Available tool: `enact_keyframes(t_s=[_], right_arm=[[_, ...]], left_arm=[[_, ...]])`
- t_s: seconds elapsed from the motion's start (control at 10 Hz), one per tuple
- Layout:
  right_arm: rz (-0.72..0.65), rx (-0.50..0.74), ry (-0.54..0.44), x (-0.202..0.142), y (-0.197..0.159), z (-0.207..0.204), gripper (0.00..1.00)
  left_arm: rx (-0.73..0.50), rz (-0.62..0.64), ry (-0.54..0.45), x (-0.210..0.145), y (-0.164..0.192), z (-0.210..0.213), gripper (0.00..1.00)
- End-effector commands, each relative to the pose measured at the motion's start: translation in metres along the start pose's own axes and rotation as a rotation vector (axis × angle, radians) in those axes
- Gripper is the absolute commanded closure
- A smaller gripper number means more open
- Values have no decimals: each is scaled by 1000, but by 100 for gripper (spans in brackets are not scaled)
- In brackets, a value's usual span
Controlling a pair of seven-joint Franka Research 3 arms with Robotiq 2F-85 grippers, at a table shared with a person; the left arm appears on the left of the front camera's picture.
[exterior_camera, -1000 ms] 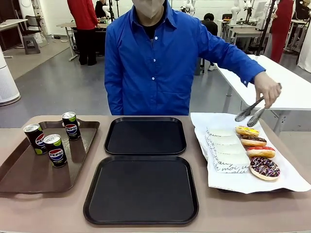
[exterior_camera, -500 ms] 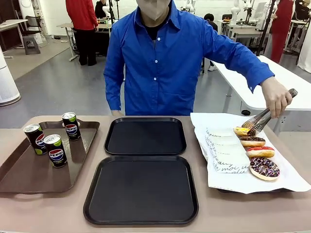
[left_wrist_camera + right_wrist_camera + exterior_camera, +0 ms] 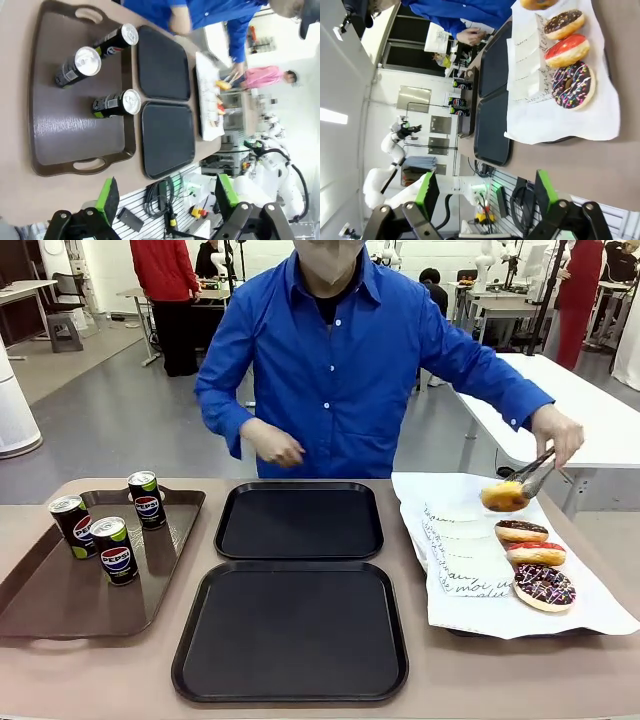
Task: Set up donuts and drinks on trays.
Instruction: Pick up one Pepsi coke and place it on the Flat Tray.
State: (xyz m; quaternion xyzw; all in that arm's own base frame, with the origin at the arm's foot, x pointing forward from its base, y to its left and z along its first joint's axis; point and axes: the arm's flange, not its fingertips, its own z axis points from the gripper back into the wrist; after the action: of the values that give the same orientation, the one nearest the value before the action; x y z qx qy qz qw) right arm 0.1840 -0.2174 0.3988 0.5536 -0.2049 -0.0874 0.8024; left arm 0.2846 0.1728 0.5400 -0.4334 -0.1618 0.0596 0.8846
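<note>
Task barely begun: the person's tongs [image 3: 535,472], pinched on one donut [image 3: 503,497], hold it over the white paper [image 3: 470,590] near three more donuts [image 3: 535,554], while both black trays [image 3: 290,630] lie bare, the cans [image 3: 117,550] stand on the brown tray [image 3: 60,600], and the left gripper [image 3: 166,192] and right gripper [image 3: 483,192] gape empty.

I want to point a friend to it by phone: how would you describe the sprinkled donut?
Find the white paper at the right end of the table, where three donuts lie in a row. The sprinkled donut is nearest the robot's side. Its dark top carries coloured sprinkles, while the red donut next to it and the chocolate donut beyond are plain.
</note>
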Motion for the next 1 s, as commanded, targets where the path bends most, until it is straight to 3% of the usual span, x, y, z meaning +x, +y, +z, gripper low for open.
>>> enact_keyframes(t_s=[0.0,0.2,0.5,0.9], right_arm=[[8,15,-8,0,0,1,0],[8,15,-8,0,0,1,0],[8,15,-8,0,0,1,0],[8,15,-8,0,0,1,0]], left_arm=[[271,-19,75,16,-61,0,0],[489,-35,144,36,-105,-35,0],[758,-96,164,63,-153,-128,0],[868,-64,200,84,-137,-229,0]])
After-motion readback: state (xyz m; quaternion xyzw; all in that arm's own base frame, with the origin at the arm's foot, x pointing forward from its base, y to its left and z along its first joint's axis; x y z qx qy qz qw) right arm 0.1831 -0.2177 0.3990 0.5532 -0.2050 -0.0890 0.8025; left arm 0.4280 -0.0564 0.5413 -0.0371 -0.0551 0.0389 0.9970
